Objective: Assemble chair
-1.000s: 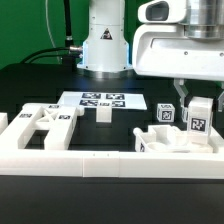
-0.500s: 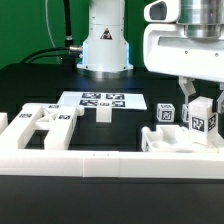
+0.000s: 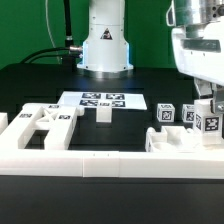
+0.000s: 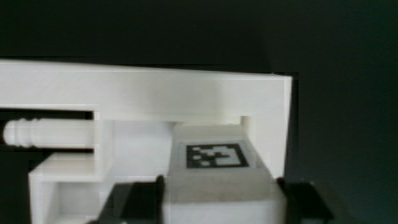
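Observation:
My gripper point(image 3: 212, 104) is at the exterior view's right, shut on a white chair part with a marker tag point(image 3: 211, 123). That part stands among other white tagged pieces point(image 3: 166, 114) on a wide white piece point(image 3: 175, 142). In the wrist view the tagged part point(image 4: 217, 152) fills the gap between my dark fingers point(image 4: 139, 200), at my gripper point(image 4: 217, 206). Behind it lies a large white piece point(image 4: 160, 90) with a round peg point(image 4: 39, 131). A small white post point(image 3: 103, 114) stands mid-table. A flat white frame part point(image 3: 40, 124) lies at the exterior view's left.
The marker board point(image 3: 100, 100) lies on the black table in front of the arm's base point(image 3: 105, 45). A long white wall point(image 3: 70, 160) runs across the front of the exterior view.
My gripper has moved toward the exterior view's right, still shut on the tagged part, and the wide white piece under it has shifted right with it.

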### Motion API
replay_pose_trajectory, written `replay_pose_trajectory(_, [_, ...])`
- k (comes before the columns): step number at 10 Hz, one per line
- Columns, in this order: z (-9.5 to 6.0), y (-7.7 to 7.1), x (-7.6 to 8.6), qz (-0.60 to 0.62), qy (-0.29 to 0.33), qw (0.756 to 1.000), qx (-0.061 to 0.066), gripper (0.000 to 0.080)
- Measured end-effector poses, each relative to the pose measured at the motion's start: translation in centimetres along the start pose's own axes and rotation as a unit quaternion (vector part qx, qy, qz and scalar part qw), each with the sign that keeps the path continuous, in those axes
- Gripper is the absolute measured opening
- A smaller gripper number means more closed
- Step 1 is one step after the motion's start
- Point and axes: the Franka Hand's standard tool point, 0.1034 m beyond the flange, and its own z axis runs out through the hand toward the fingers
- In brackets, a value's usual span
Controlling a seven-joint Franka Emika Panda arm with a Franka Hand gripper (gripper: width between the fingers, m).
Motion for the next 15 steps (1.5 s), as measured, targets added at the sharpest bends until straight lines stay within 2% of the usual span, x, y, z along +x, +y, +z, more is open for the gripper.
replay_pose_trajectory(1, [0.03, 0.02, -0.09, 0.019, -0.003, 1.000, 0.000, 0.0387])
replay_pose_trajectory(2, [0.07, 0.05, -0.16, 0.015, -0.003, 1.000, 0.000, 0.0387])
replay_pose_trajectory(3, [0.08, 0.09, -0.13, -0.012, -0.004, 1.000, -0.002, 0.0523])
replay_pose_trajectory(4, [-0.01, 0.12, 0.00, -0.038, -0.005, 0.999, -0.009, 0.0610])
replay_pose_trajectory(7, [-0.07, -0.02, -0.12, -0.137, -0.005, 0.991, -0.008, 0.0647])
replay_pose_trajectory(9, [-0.06, -0.01, -0.08, -0.226, -0.005, 0.974, -0.007, 0.0648])
replay_pose_trajectory(10, [0.01, 0.09, 0.10, -0.275, -0.005, 0.961, -0.008, 0.0648])
replay_pose_trajectory(11, [-0.03, 0.28, 0.09, -0.335, 0.000, 0.942, -0.021, 0.0648])
replay_pose_trajectory(12, [-0.14, 0.23, -0.07, -0.390, 0.007, 0.921, -0.028, 0.0648])
replay_pose_trajectory(15, [-0.12, 0.22, 0.10, -0.501, 0.007, 0.865, -0.031, 0.0648])
